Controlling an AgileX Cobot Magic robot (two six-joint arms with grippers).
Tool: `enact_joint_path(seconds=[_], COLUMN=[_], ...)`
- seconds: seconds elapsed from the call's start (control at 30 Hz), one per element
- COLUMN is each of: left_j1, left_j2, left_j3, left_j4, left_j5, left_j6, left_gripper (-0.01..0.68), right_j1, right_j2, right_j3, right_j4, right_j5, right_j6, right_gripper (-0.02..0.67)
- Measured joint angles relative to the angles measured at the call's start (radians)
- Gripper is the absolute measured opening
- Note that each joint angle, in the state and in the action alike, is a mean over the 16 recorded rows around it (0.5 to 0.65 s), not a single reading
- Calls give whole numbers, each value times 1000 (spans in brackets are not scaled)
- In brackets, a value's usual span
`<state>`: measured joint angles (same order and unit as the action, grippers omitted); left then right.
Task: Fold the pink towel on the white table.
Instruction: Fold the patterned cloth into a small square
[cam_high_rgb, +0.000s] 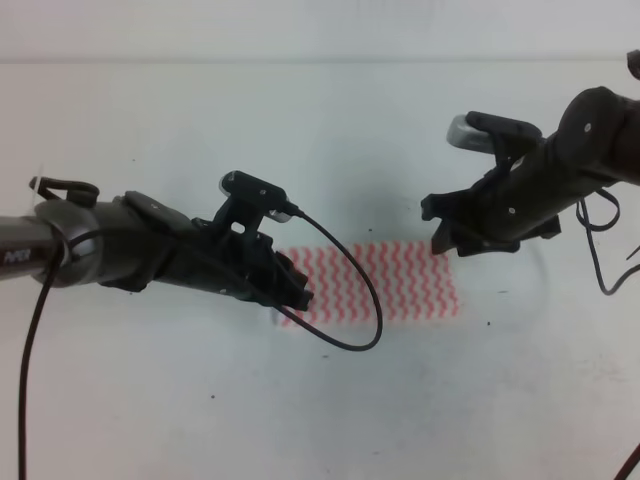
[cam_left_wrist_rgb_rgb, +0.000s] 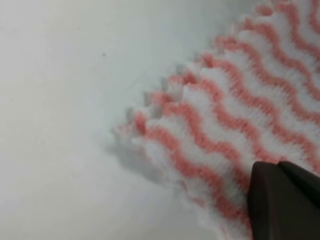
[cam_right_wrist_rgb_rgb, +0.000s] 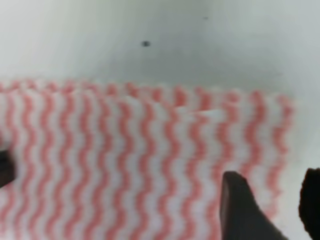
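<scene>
The pink towel (cam_high_rgb: 385, 283) lies flat on the white table (cam_high_rgb: 330, 400), a small rectangle with pink-and-white wavy stripes. My left gripper (cam_high_rgb: 299, 294) sits low over its left end. In the left wrist view, one dark finger (cam_left_wrist_rgb_rgb: 286, 201) rests at the towel's (cam_left_wrist_rgb_rgb: 235, 120) scalloped edge, which shows two layers; the other finger is right against the first. My right gripper (cam_high_rgb: 437, 234) hovers at the towel's far right corner. The right wrist view shows its two fingertips apart, right gripper (cam_right_wrist_rgb_rgb: 280, 205) open just above the towel (cam_right_wrist_rgb_rgb: 135, 165), holding nothing.
A black cable (cam_high_rgb: 365, 300) loops from the left wrist camera across the towel's left part. A few dark specks (cam_right_wrist_rgb_rgb: 145, 44) dot the table. Another cable (cam_high_rgb: 600, 250) hangs from the right arm at the right edge.
</scene>
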<state>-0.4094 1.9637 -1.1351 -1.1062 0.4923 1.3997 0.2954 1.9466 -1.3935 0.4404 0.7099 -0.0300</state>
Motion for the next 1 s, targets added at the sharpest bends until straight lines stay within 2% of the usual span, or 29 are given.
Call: enact_joint_path(seconds=[0.37,1.0], left_j1=[0,0], left_j2=[0,0], left_j3=[-1,0], left_j4=[-4,-5], left_j5=[20,25], left_j6=[0,0], left_gripper=[-4,-4], right_j1=[-18,-17], right_j2=[37,62], right_j3=[-6,-6], right_j4=[-40,-14], right_j5=[17,44], right_j6=[53,54], right_gripper=[249,250])
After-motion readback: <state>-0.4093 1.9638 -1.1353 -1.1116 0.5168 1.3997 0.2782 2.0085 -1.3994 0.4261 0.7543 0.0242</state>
